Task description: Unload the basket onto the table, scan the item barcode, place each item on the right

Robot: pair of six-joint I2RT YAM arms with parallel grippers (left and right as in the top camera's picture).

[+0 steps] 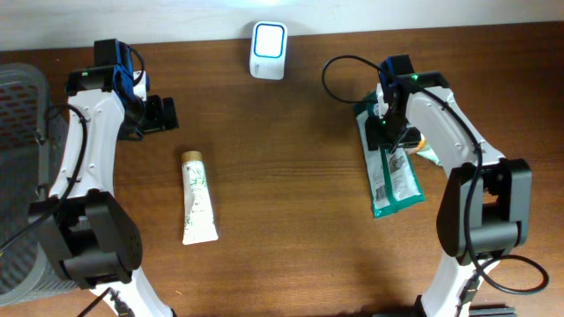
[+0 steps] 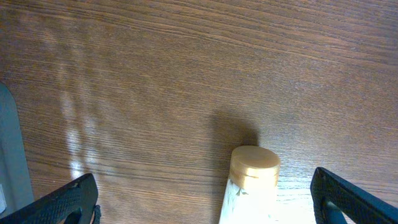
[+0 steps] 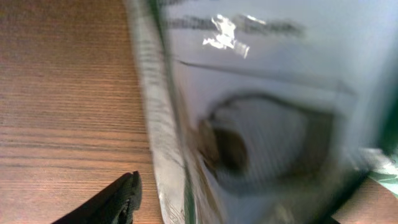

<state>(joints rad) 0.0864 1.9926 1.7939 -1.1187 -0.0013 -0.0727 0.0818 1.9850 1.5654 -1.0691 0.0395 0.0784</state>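
Pouch (image 1: 401, 185): raised off surface (image 1: 282, 238), between right end effector's fingers; we cannot tell its grip.
Left end effector (image 1: 167, 114): spread near tube (image 1: 198, 198).

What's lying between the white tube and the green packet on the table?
Nothing: overhead, only bare wooden table separates the white tube and the green packet.

White shells are covering the left arm (image 1: 85, 136) and right arm (image 1: 448, 119) between black joints. A black cable (image 1: 336, 81) is looping off the right one.
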